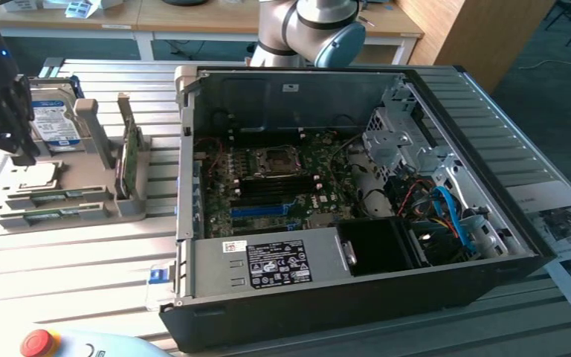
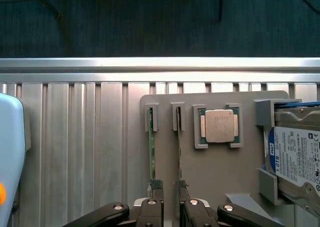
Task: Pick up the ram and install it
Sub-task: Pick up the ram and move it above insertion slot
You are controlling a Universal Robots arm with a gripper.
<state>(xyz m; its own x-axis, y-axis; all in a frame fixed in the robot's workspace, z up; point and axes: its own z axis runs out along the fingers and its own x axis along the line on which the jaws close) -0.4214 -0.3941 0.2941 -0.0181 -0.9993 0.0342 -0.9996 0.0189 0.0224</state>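
While its two fingers stand a little apart with nothing between them, the tool [image 2: 169, 186] hangs over one end of a grey holder [image 2: 225, 177] that lies on the slatted metal surface [image 2: 75, 152]. In the wrist view each fingertip lines up with the end of one ram stick; I cannot tell whether either one touches.

There are two sticks. One ram stick [image 2: 151, 152] and the other ram stick [image 2: 178, 152] stand on edge in parallel slots of the holder, side by side, thin and green. Neither is in the computer.

Just beside the second stick one CPU [image 2: 220, 126] lies flat in its own bracket, metal lid up. Beyond it one hard drive [image 2: 295, 157] sits between grey posts; its blue and white label reads "1.0TB" and carries a "WD" mark, and the finer print is too small to read.

In the exterior view one open computer case [image 1: 365, 297] lies on the surface at the exterior view's right of the holder, well apart from the tool, with its motherboard [image 1: 285, 186] exposed. A black label [image 1: 279, 263] on the power supply is printed with white text that I cannot read.

One red button [image 1: 39, 342] shows at the surface's near edge.
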